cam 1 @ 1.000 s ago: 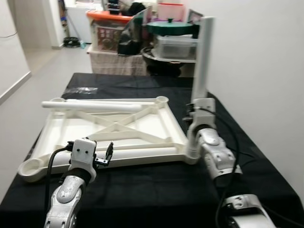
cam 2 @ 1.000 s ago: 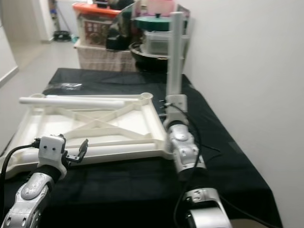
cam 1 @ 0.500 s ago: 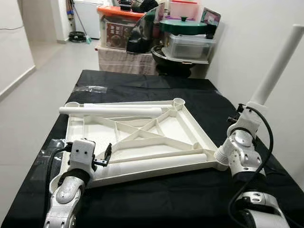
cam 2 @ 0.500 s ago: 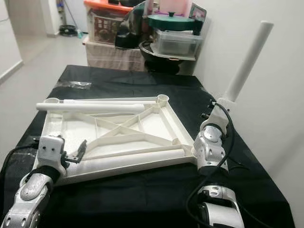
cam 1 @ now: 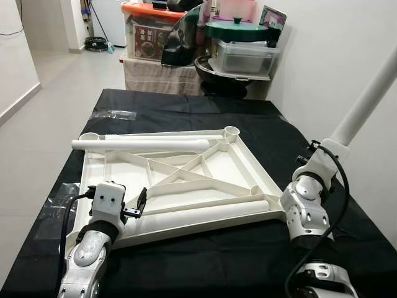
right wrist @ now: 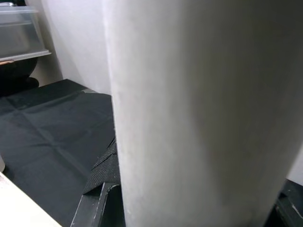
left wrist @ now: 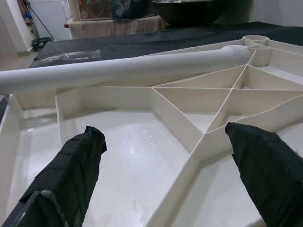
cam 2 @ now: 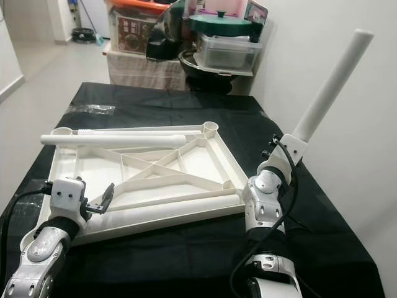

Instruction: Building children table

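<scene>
The left gripper point(left wrist: 163, 177) has its two black fingers point(left wrist: 71, 172) spread wide apart above the white tabletop point(left wrist: 142, 161), which lies upside down with its ribs crossing; a white table leg point(left wrist: 128, 71) lies across the ribs; beyond it there is black cloth point(left wrist: 142, 40) and a dark bowl point(left wrist: 199, 7).
</scene>
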### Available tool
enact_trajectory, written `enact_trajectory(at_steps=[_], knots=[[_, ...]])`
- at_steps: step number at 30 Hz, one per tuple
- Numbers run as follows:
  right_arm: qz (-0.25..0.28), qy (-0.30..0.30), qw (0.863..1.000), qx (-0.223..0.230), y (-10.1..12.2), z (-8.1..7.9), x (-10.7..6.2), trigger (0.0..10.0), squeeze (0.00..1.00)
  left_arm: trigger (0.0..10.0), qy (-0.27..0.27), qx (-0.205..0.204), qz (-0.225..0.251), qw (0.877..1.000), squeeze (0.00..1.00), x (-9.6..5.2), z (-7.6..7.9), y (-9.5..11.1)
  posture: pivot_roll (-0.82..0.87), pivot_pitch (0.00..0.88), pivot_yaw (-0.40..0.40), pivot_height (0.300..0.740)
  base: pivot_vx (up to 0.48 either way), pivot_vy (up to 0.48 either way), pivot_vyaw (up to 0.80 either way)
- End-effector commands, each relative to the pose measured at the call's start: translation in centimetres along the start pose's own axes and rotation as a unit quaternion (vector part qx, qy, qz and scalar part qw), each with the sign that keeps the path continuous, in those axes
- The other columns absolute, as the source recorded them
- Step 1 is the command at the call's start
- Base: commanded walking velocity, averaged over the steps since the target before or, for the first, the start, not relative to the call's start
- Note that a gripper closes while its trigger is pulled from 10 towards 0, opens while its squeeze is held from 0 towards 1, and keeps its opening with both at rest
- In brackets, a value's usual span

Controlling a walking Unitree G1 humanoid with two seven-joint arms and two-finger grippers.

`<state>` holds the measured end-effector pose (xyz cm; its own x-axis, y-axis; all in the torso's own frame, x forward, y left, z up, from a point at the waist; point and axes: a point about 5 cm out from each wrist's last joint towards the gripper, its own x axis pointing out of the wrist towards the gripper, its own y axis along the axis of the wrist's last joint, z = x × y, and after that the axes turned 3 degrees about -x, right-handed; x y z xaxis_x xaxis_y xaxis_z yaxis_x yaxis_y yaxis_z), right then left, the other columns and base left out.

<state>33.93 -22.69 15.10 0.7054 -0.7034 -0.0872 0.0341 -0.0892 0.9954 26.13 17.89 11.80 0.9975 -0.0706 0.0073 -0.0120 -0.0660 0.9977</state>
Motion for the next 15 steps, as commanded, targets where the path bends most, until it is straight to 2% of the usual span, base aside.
enact_trajectory(at_steps=[1,6,15], knots=[[-0.087,-0.029,0.994,-0.060,-4.6,1.4,-0.6,10.0,0.00,10.0,-0.003,0.009,-0.007,1.000,0.00,0.1,0.1,-0.4,0.07,0.000,-0.073,0.740,0.000,0.000,0.00],[-0.087,-0.024,0.994,-0.069,-4.8,1.1,-0.8,10.0,0.00,10.0,-0.003,0.008,-0.006,1.000,0.00,0.1,0.1,-0.4,0.07,0.000,-0.075,0.740,0.000,0.000,0.00],[-0.067,0.003,0.996,-0.060,-4.0,0.4,-0.9,10.0,0.00,10.0,-0.005,0.009,-0.007,1.000,0.00,0.2,0.2,-0.4,0.07,0.000,-0.076,0.740,0.000,0.000,0.00]])
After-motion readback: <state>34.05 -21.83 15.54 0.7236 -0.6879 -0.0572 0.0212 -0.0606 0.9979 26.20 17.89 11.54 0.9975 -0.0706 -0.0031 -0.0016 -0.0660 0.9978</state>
